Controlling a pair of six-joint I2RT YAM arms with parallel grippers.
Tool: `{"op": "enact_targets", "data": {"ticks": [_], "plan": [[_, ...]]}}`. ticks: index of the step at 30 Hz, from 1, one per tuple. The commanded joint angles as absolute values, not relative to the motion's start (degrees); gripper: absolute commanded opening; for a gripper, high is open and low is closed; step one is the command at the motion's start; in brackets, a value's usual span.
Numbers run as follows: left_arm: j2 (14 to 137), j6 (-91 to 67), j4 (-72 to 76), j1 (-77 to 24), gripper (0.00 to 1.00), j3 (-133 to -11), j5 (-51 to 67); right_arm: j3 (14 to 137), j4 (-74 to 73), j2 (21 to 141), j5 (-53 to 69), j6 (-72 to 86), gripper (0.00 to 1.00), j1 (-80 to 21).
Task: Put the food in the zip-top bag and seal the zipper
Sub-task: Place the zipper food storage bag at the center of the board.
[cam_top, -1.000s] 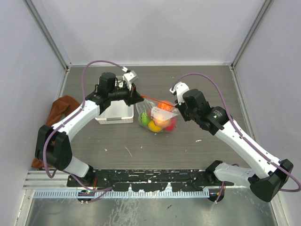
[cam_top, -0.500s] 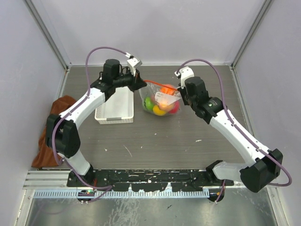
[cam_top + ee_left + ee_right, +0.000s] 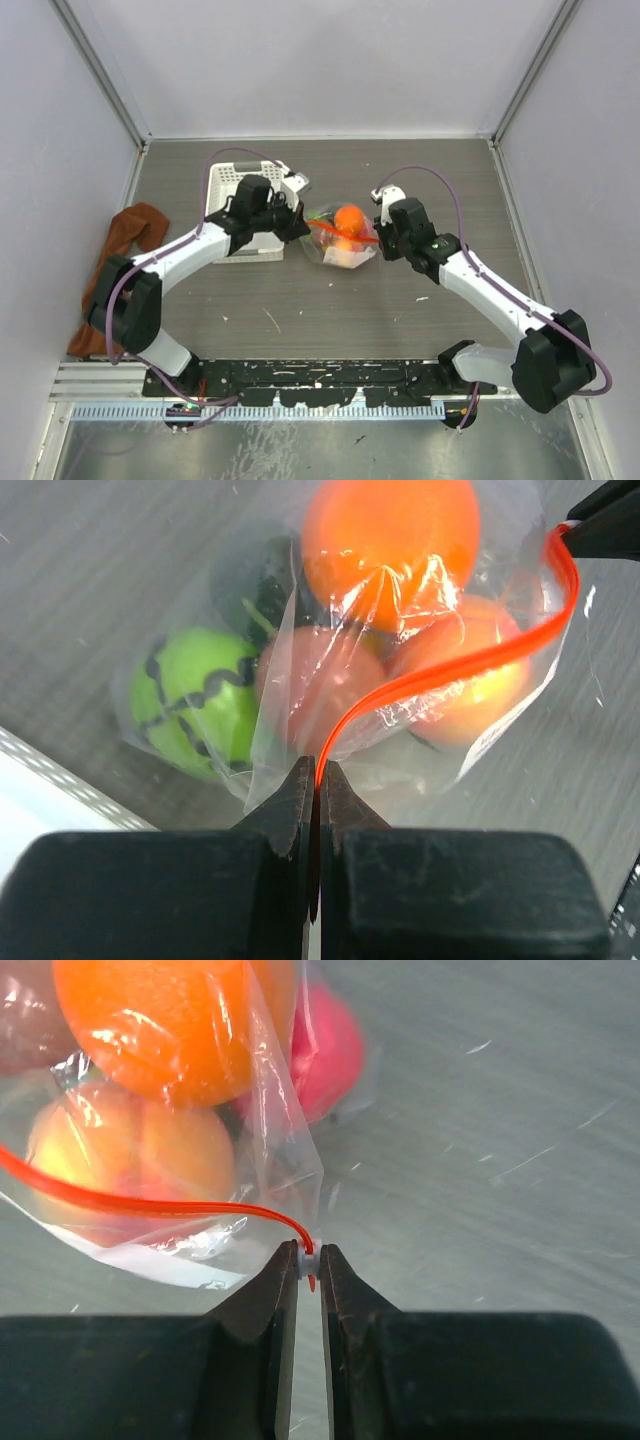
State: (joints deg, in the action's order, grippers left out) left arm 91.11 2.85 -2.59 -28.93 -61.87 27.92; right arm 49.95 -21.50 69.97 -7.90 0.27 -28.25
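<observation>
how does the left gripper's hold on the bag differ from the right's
The left gripper pinches the bare red zipper strip at one end; the right gripper pinches the small pale tab at the other. The left is beside the white basket, the right on the opposite side. Both are shut, with the filled zip-top bag between them.

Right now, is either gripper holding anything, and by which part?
Yes, both hold the bag by its zipper: the left gripper pinches one end, the right gripper the tab end.
</observation>
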Motion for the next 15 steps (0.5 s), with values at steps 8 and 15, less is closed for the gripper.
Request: {"op": "enact_targets", "data": {"ticks": [8, 15], "plan": [[70.0, -9.7, -5.0, -36.1, 0.1, -47.3, 19.5, 38.4, -19.3, 52.4, 13.2, 13.8, 0.14, -28.1], [62.8, -16.7, -9.8, -36.2, 0.27, -41.4, 18.8, 36.7, -20.4, 46.5, 10.8, 14.6, 0.25, -28.1]]}}
